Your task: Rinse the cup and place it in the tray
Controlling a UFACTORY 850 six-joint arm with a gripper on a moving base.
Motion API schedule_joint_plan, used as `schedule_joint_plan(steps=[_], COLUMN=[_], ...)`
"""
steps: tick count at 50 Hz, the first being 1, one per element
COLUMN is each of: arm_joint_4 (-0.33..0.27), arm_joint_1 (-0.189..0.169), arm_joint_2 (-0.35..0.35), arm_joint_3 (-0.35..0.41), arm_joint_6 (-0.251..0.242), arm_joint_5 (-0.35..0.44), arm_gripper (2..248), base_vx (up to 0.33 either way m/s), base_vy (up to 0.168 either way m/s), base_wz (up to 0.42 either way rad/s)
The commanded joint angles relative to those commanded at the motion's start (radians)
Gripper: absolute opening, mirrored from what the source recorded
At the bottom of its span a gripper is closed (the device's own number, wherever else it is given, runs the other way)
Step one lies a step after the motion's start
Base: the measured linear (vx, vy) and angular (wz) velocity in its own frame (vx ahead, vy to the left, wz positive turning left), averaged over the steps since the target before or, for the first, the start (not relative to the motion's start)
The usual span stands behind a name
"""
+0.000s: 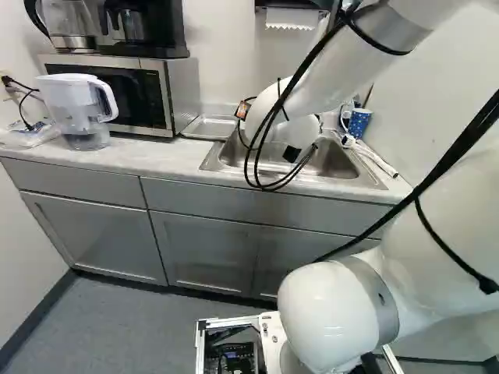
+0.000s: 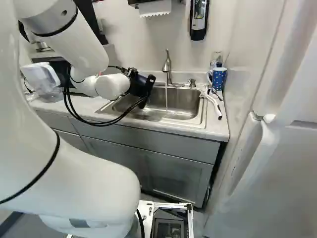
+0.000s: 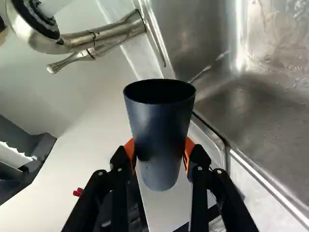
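Slate-blue, the tapered, wide-mouthed cup (image 3: 160, 128) sits clamped in the claw (image 2: 146, 90).

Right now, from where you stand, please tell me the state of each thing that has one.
Gripper: shut on the cup.
Cup: held, not under the stream.
Faucet: running, a thin stream into the sink.
Tray: on the counter.
Microwave: door shut.
Cabinet doors: closed.
Patterned mug: upright.
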Motion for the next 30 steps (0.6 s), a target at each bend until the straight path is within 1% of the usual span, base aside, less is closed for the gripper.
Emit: schedule_joint_plan(steps=[22,25,30], arm_joint_4=[0.000,0.000,0.000], arm_joint_1=[0.000,0.000,0.000], arm_joint_2=[0.000,0.000,0.000], arm_joint_3=[0.000,0.000,0.000], arm_joint_6=[0.000,-0.011,-0.050], arm_joint_5=[0.000,0.000,0.000], arm_gripper=[117,117,117], base_vx=[0.000,0.000,0.000], base_vy=[0.000,0.000,0.000], base_wz=[0.000,0.000,0.000])
